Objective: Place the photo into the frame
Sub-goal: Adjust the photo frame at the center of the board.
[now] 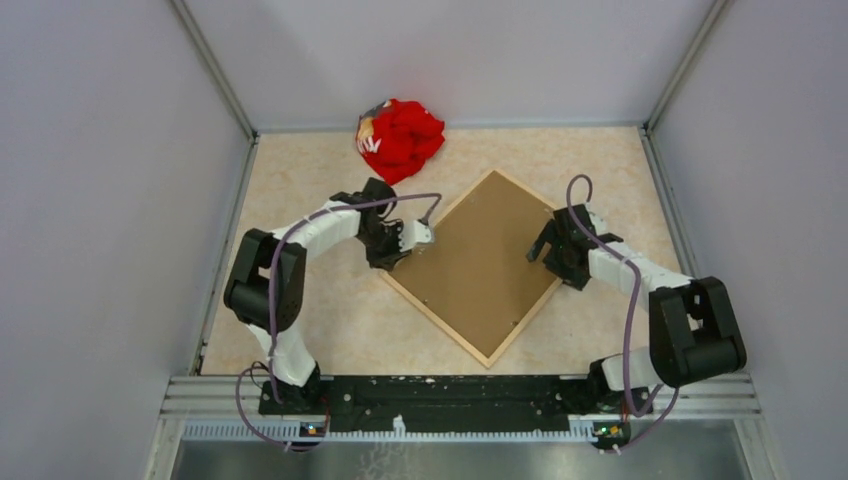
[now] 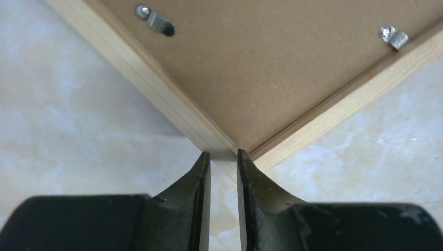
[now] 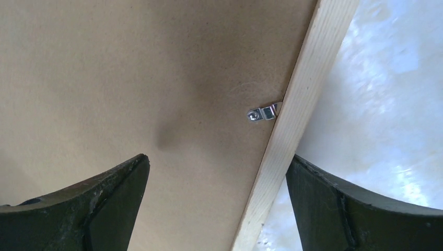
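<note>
The light-wood frame [image 1: 436, 320] lies face down on the table, turned like a diamond, with the brown backing board [image 1: 475, 265] set in it. The photo is hidden. My left gripper [image 1: 392, 260] is at the frame's left corner. In the left wrist view its jaws [image 2: 223, 152] stand a narrow gap apart with the tip of the frame's corner [image 2: 156, 89] between them. My right gripper [image 1: 548, 250] is open wide over the frame's right edge. In the right wrist view [image 3: 217, 162] it straddles the moulding [image 3: 292, 120] and the board [image 3: 130, 78].
A crumpled red cloth [image 1: 400, 138] lies at the back of the table, near the left arm. Small metal tabs [image 2: 156, 21] [image 3: 263, 112] sit on the board along its edge. Grey walls close in the marbled tabletop [image 1: 300, 330] on three sides.
</note>
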